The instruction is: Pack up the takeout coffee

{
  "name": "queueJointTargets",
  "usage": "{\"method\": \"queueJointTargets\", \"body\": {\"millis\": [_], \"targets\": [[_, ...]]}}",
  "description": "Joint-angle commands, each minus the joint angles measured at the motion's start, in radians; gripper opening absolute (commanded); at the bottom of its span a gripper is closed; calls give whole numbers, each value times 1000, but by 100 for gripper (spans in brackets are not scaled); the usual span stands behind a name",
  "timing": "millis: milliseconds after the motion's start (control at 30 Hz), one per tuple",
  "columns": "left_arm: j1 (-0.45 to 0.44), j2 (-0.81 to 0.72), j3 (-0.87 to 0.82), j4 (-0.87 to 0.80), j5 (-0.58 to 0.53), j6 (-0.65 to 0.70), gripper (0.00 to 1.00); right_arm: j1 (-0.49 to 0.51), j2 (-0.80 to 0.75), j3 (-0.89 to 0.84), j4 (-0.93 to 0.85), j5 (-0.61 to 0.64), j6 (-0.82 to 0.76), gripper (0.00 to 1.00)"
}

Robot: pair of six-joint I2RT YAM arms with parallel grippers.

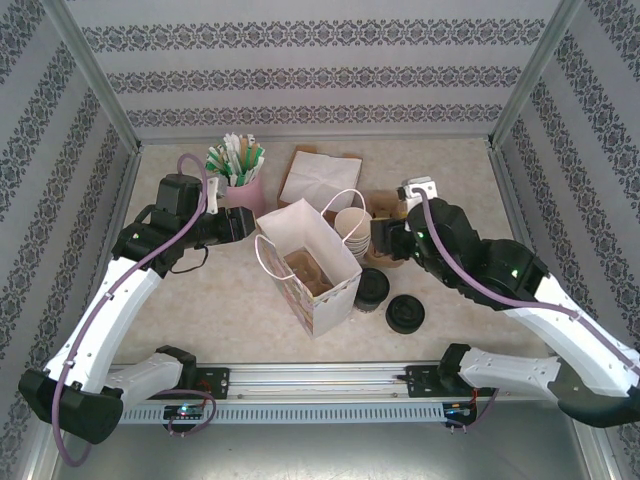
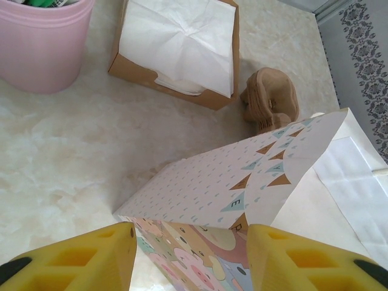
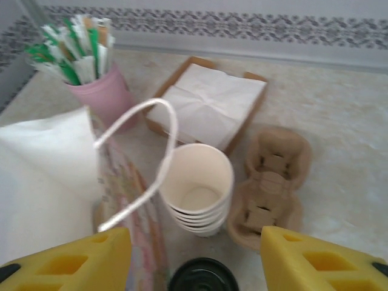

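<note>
The white paper bag (image 1: 310, 265) stands open in the middle of the table, its patterned side (image 2: 230, 182) facing my left gripper (image 2: 191, 260). That gripper (image 1: 252, 224) hovers open at the bag's left top corner, its yellow fingers (image 2: 91, 257) clear of the paper. My right gripper (image 1: 378, 240) is open to the right of the bag, with nothing between its fingers (image 3: 315, 260). Below it sits a round black lid (image 3: 203, 276), just right of the bag (image 1: 372, 288). Whether this lid tops the takeout coffee's cup I cannot tell. Something brown lies on the bag's floor (image 1: 305, 270).
A stack of lidless cream cups (image 3: 200, 188) stands by the bag's handle (image 3: 151, 163). Beside it lies a brown pulp carrier (image 3: 273, 188). Another black lid (image 1: 405, 313) sits nearer the front. A napkin box (image 1: 320, 178) and a pink cup of sachets (image 1: 240, 185) stand behind.
</note>
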Motion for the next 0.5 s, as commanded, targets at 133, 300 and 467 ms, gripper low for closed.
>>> {"method": "queueJointTargets", "body": {"millis": [133, 300, 467], "targets": [[-1, -55, -28, 33, -38, -32, 52, -139, -81, -111, -78, -68, 33, 61], [0, -92, -44, 28, -59, -42, 52, -302, -85, -221, -49, -322, 72, 62], [-1, -125, -62, 13, -62, -51, 53, -328, -82, -338, -37, -427, 99, 62]]}}
